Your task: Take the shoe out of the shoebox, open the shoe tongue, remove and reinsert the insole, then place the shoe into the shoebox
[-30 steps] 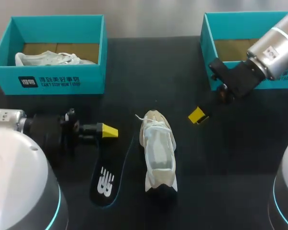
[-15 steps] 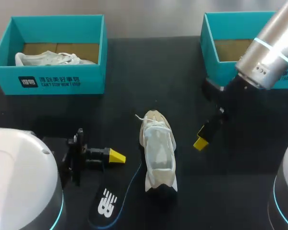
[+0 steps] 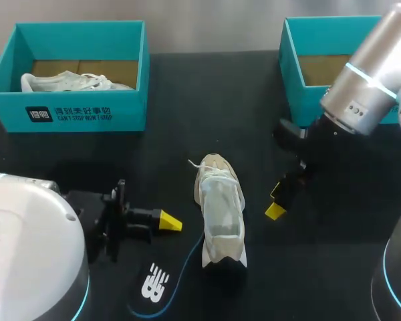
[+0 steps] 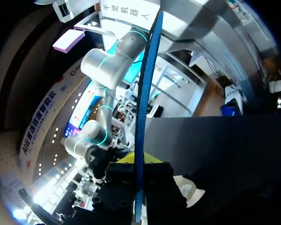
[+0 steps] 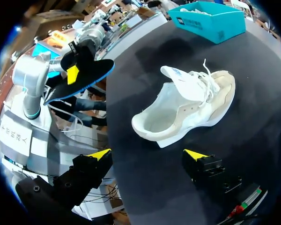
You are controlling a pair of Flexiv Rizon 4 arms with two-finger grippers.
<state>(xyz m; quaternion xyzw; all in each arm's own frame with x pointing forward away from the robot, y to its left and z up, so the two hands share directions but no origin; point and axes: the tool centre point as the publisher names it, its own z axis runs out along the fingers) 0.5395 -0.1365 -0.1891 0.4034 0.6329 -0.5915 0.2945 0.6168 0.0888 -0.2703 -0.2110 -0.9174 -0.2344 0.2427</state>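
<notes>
- the black table [image 3: 187, 120] is carrying everything, and the task is looking roughly half done.
- the right shoebox [image 3: 291, 80] is standing empty at the far right edge, most likely the one waiting to take the shoe back. the left shoebox [image 3: 130, 107] is holding a second shoe [image 3: 67, 81].
- the left arm [image 3: 27, 241] is reaching in low at the near left. its jaws are clamping the insole, which is running edge-on between them in the left wrist view.
- the right arm [image 3: 371, 73] is hanging just to the right of the shoe. its jaws are standing wide apart and gripping nothing, with the shoe lying ahead of them.
- the shoe [image 3: 220, 214] is resting on its sole in the middle of the table, so taking it out of the box is done. its tongue [image 5: 175, 72] is sticking up, and the opening is looking bare inside.
- the insole [image 3: 157, 287] is out of the shoe and raised off the table, just left of the heel, so removal is done.
- reinserting the insole and putting the shoe back in the box are remaining.
</notes>
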